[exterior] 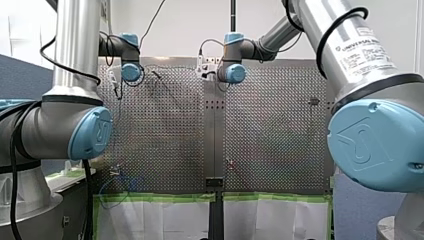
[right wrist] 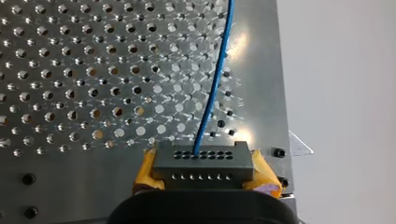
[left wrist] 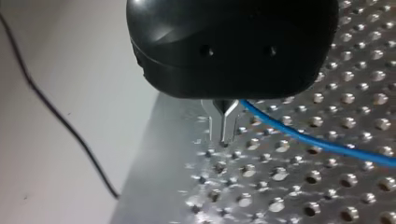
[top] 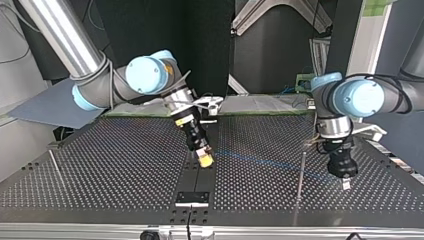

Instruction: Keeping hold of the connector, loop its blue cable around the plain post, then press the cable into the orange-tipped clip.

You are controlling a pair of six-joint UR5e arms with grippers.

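Clamped the grey connector (right wrist: 201, 163) between the yellow pads (right wrist: 264, 173) of my right gripper (top: 204, 159), over the middle strip of the perforated table (top: 125, 160). Ran the blue cable (right wrist: 212, 93) from the connector's face across the table to my left gripper (left wrist: 223, 126). Pinched that cable between the left's metal fingers (left wrist: 215, 122), closed almost together, near the plain post (top: 301, 175) in the top view.

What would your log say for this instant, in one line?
right gripper: shut on connector | left gripper: shut on blue cable | cable: straight between them | post: not looped
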